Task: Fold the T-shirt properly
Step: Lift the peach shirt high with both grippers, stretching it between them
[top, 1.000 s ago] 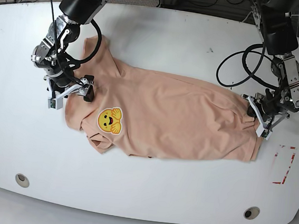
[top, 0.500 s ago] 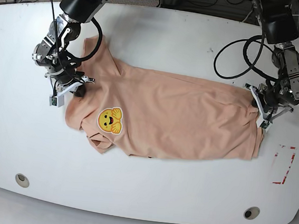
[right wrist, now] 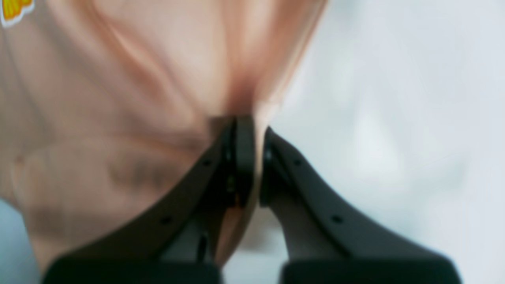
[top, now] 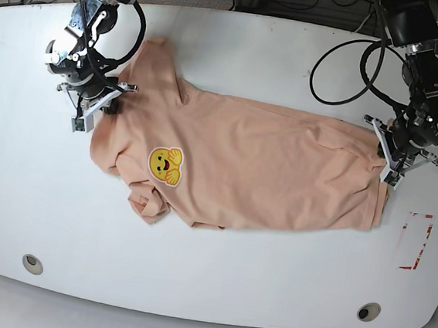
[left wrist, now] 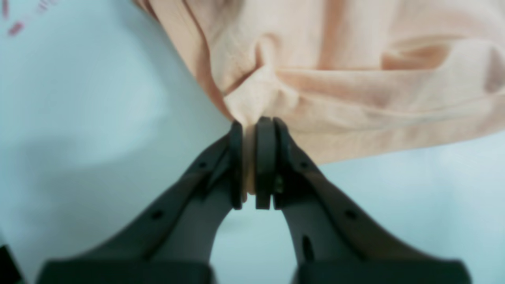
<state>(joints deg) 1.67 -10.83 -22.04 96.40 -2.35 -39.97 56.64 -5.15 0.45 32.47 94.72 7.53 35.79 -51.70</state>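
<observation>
T-shirt [top: 258, 164] lies spread lengthwise across the white desk [top: 238, 49], yellow face print [top: 165, 164] up near the base view's left end. Left gripper [left wrist: 252, 126] jaws clamped on a bunched fold at the shirt's edge, at the base view's right end. Right gripper [right wrist: 252, 122] jaws pinched tight on gathered cloth at the other end, probably near a sleeve, blurred there. Red-marked patch [top: 416, 241] on desk beside the hem

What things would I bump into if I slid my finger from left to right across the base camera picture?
Right gripper → yellow smiley print on the T-shirt → left gripper → red marking on the table.
</observation>
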